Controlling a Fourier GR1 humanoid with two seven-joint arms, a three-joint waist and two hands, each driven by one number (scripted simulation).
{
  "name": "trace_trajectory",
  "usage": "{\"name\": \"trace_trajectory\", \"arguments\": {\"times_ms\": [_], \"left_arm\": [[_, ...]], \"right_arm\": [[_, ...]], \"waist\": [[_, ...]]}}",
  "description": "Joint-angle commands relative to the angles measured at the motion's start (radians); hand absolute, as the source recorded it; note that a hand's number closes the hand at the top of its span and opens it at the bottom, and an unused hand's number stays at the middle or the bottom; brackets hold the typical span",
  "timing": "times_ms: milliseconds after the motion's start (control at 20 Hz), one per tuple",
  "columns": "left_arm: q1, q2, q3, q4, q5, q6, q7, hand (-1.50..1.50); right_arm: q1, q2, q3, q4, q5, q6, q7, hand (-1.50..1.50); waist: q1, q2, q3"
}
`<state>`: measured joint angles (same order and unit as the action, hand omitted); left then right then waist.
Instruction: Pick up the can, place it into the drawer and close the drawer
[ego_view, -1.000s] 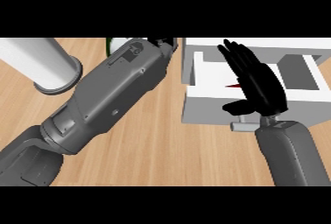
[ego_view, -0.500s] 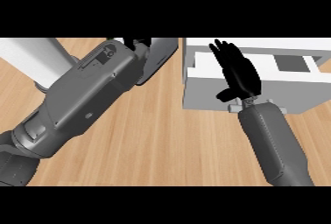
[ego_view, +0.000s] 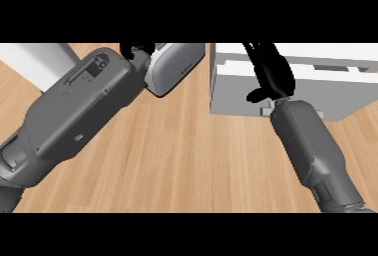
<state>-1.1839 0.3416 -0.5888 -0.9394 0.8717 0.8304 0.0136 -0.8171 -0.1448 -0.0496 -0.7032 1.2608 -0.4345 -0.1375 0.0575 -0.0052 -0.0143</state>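
Observation:
No can shows in the head view. The white and grey drawer box (ego_view: 325, 95) stands at the upper right. My right hand (ego_view: 270, 70) lies against its left part with the fingers straight, pointing away from me, and covers what is behind it. My left forearm crosses the left half of the view. My left hand (ego_view: 137, 50) is only a bit of black at the top edge. A pale grey rounded thing (ego_view: 176, 67) sits right beside that hand; I cannot tell what it is.
A white upright cylinder (ego_view: 37, 60) stands at the upper left, partly behind my left forearm. Bare wooden counter (ego_view: 192, 160) spreads between the two forearms and toward the near edge.
My right hand has slid farther up along the drawer box. A small red spot beside it a second ago no longer shows. My left forearm has shifted slightly to the left.

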Motion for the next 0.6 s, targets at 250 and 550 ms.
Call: {"name": "trace_trajectory", "arguments": {"times_ms": [250,550], "left_arm": [[0.02,0.071,0.009,-0.089,-0.031,0.003,0.067,-1.5],[0.015,0.071,0.011,-0.142,-0.05,0.03,0.1,-1.5]], "right_arm": [[-0.152,-0.038,-0.095,0.276,-0.002,-0.155,-0.009,-1.5],[-0.244,-0.073,-0.127,0.384,0.004,-0.226,-0.015,-1.5]], "waist": [[0.015,0.023,0.016],[0.03,0.031,0.017]]}}
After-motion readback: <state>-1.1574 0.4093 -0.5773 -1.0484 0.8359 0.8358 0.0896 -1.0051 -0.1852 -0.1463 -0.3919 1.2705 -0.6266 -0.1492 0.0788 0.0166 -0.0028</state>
